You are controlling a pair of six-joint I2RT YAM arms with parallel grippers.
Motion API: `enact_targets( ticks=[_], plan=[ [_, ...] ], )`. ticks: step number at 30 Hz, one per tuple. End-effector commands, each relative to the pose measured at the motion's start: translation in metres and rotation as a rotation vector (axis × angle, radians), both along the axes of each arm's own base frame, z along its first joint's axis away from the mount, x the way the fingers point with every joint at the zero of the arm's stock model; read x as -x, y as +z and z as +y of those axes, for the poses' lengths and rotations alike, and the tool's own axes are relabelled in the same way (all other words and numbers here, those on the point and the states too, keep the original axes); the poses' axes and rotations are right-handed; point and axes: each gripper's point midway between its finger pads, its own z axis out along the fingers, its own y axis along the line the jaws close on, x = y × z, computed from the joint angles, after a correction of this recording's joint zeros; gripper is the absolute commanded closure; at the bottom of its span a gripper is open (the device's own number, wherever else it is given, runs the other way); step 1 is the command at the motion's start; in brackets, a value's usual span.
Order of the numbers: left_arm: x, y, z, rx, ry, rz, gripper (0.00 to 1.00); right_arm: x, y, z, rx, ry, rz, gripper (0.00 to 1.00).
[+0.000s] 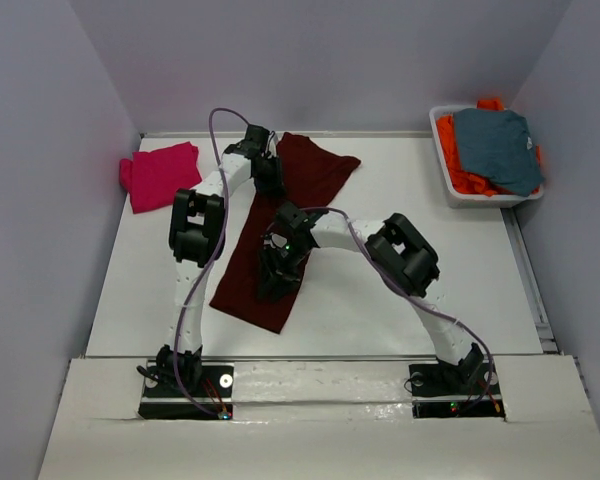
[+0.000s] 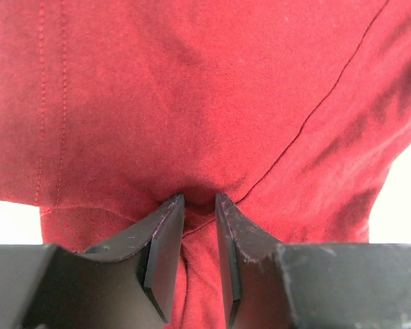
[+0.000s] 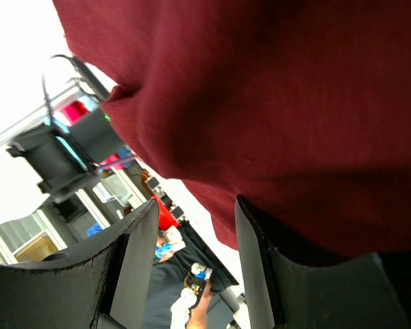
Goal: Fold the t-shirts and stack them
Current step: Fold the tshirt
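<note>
So far 1 looks done: pink t-shirt (image 1: 160,175) folded at left of worktop (image 1: 360,310). Half-done: maroon t-shirt (image 1: 280,235), long strip at ctr, left tool (image 2: 199,197) pinching it; right tool (image 3: 196,202) grip unclear. Left: orange garment (image 1: 458,172) & grey-blue garment (image 1: 495,145) in bin (image 1: 492,200).

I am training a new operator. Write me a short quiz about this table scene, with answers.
1. True or false: the folded magenta-pink cloth t-shirt lies inside the white plastic bin.
2. What lies uppermost in that bin? A: orange cloth. B: grey-blue cloth garment. C: maroon cloth.
3. Which garment are the left hand and right hand both working on?
Key: 1 false; 2 B; 3 the long dark maroon cloth t-shirt.
</note>
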Motion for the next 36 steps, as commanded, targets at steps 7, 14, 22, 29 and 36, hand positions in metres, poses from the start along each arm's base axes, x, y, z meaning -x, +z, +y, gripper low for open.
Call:
enact_targets(
  ticks=[7,14,22,29,36],
  plan=[
    [0.020,-0.008,0.033,-0.122,0.048,0.037,0.61,0.047,-0.033,-0.070,0.267,0.005,0.001,0.45],
    [0.028,-0.003,0.035,-0.121,0.060,0.038,0.62,0.066,-0.029,-0.094,0.294,0.000,0.002,0.45],
    [0.040,-0.004,0.041,-0.134,0.091,0.058,0.62,0.081,-0.027,-0.114,0.321,0.001,0.007,0.45],
    [0.055,-0.010,0.041,-0.135,0.103,0.089,0.62,0.094,-0.021,-0.129,0.334,-0.009,0.012,0.45],
    [0.056,-0.011,0.032,-0.137,0.118,0.098,0.62,0.106,-0.018,-0.142,0.344,-0.022,0.022,0.45]
  ],
)
